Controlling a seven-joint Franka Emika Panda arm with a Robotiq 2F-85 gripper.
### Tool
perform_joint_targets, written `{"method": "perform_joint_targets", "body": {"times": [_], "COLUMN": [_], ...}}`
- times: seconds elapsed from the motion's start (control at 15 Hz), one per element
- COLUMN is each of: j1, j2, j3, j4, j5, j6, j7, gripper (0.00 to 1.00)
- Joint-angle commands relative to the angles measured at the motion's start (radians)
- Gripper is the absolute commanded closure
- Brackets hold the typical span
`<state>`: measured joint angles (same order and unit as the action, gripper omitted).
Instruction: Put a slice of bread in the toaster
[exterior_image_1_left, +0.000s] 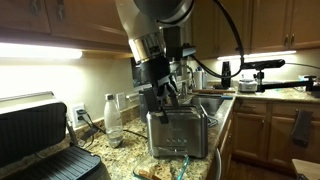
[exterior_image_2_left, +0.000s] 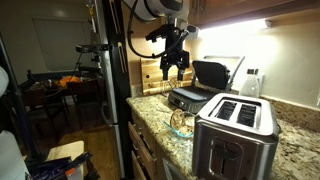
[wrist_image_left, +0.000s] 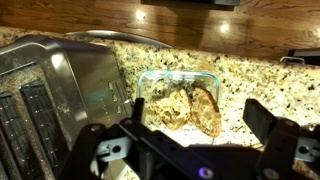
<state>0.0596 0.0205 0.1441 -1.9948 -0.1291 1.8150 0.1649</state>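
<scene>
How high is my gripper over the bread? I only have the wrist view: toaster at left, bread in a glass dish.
Observer: The gripper hangs well above the dish, open and empty.
Operator: What's past the dish?
Observer: A black grill press, lid up; the dish sits between it and the toaster.
Operator: Anything else near the toaster?
Observer: A clear bottle stands close by.
</scene>
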Motion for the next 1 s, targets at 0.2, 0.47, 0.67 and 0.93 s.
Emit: {"method": "perform_joint_targets", "body": {"times": [0.2,0.47,0.67,0.93], "j1": [0.037,0.046,0.051,0.050], "j2": [0.074,0.120,0.151,0.193], "j3": [-0.011,-0.013,-0.016,-0.023], "j4": [0.050,0.075,0.088,0.118], "j5": [-0.010,-0.008,-0.008,-0.006], "j6": [0.007,0.014,0.045,0.093], "j7": [0.003,0.003,0.001,0.002], "gripper": [0.00,0.00,0.00,0.00]}}
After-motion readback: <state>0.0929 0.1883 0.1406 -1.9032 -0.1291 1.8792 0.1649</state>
